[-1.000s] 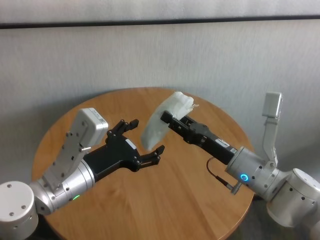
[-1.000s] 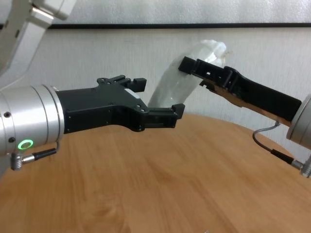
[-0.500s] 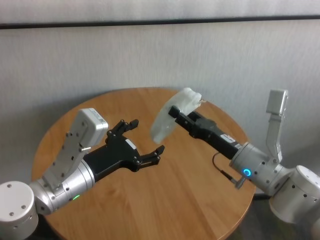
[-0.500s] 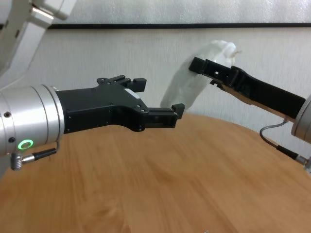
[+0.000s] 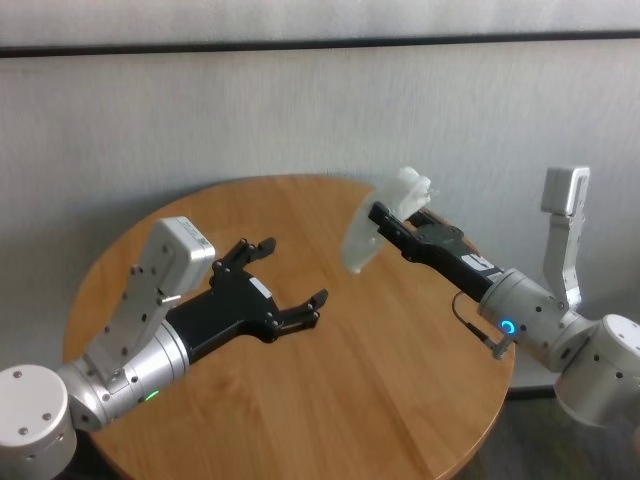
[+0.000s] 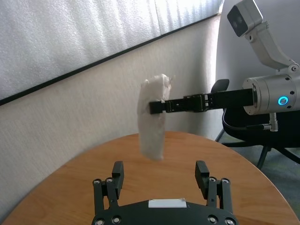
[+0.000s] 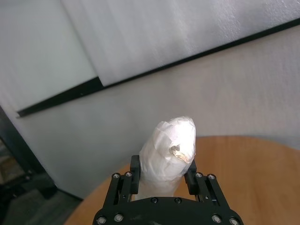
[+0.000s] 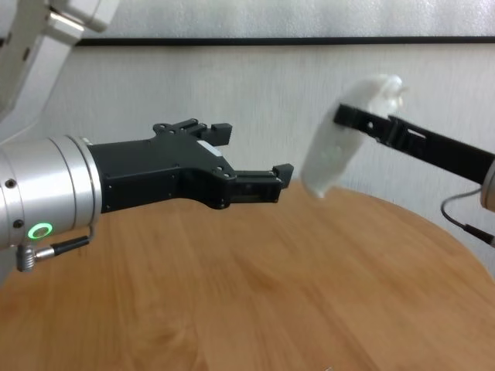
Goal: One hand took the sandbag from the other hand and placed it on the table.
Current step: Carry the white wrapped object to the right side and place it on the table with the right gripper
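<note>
The sandbag (image 5: 360, 245) is white and lumpy and hangs in the air over the right half of the table (image 5: 380, 360). My right gripper (image 5: 377, 213), the one with the blue light, is shut on the bag's upper part. The bag's lower end dangles free, clear of the wood. The right wrist view shows the sandbag (image 7: 171, 145) pinched between the right gripper's (image 7: 162, 163) two fingers. My left gripper (image 5: 295, 270), with the green light, is open and empty over the table's left-middle, well apart from the bag. The chest view shows the sandbag (image 8: 329, 162) beyond the left gripper's (image 8: 253, 151) fingertips.
A pale wall with a black stripe runs close behind the round table. A dark chair base (image 6: 243, 136) stands past the table's far right edge. Bare wood (image 8: 271, 294) lies beneath and in front of both arms.
My right gripper has carried the sandbag to the right, out from between the left gripper's fingers. The left gripper has stayed open and still.
</note>
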`<state>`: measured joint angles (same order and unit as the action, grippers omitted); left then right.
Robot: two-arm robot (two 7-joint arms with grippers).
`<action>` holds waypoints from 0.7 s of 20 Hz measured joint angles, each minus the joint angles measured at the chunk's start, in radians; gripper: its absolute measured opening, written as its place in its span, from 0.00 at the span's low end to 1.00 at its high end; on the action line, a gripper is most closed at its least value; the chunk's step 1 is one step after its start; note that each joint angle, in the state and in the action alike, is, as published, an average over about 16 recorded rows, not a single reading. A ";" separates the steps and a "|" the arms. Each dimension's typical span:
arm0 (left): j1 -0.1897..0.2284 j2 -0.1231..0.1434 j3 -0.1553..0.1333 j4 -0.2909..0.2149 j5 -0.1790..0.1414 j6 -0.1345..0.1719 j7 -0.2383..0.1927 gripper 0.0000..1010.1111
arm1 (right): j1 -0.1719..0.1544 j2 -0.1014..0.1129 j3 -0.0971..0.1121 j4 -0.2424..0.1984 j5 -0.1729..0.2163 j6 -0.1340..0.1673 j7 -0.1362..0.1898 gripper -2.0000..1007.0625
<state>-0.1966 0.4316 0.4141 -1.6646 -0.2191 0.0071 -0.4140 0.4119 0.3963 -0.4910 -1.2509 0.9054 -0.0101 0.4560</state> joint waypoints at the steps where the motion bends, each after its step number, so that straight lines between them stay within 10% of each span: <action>1: 0.000 -0.003 -0.003 0.000 0.003 0.002 0.007 0.99 | 0.003 0.003 0.000 0.005 -0.012 0.002 -0.010 0.54; 14: -0.017 -0.063 -0.038 0.038 0.075 0.067 0.109 0.99 | 0.030 0.057 -0.018 0.045 -0.145 0.065 -0.085 0.54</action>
<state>-0.2138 0.3689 0.3760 -1.6268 -0.1437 0.0738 -0.3047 0.4419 0.4529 -0.5093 -1.2060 0.7605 0.0549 0.3705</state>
